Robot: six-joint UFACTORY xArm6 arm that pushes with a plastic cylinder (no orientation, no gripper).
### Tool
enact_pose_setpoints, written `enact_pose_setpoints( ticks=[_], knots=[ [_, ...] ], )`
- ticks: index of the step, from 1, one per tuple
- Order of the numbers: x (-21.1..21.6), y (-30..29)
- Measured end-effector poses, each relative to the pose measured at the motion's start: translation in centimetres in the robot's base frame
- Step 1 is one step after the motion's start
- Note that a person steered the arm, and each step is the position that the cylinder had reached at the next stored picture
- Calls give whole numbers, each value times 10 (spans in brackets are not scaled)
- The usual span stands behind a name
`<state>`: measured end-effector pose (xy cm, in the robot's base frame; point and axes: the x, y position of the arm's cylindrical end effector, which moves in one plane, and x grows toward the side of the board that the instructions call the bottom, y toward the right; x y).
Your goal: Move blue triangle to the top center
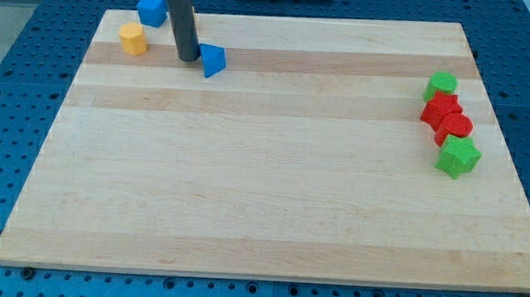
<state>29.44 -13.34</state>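
The pale wooden board carries a blue triangular block; a blue cube and yellow, seemingly hexagonal block sit left of it, red and green blocks far right.

The rod runs off the view's top edge. Two red blocks crowd together, their shapes unclear.

Bare board right of blue triangle

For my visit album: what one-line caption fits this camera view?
My tip sits just left of the blue triangle near the wooden board's top left.
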Motion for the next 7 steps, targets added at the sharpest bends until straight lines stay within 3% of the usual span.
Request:
enact_pose_setpoints(
  ticks=[4, 7],
  knots=[
    [23, 4],
    [-5, 107]
  ],
)
